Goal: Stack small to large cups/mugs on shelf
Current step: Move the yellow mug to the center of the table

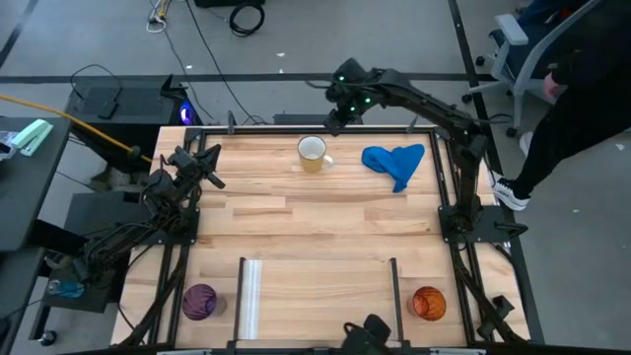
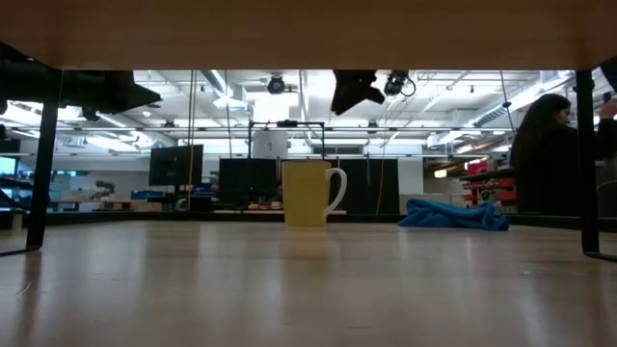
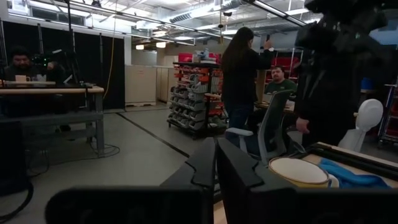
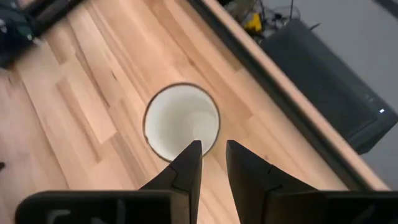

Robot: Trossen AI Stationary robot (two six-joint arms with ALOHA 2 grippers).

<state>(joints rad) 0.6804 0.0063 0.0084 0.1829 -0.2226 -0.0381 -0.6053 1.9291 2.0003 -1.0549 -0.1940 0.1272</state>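
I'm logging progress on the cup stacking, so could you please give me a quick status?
Right end effector above yellow mug, fingers narrowly apart, empty. Left end effector waiting at table's left edge. Purple cup, orange cup untouched; blue cloth beside mug.

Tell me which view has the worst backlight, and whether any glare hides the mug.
Low view: bright ceiling lights behind leave the mug and cloth dim and the right gripper a silhouette. High view: even light, no glare on the mug. Right wrist view: the mug's inside is clear, fingertips soft.
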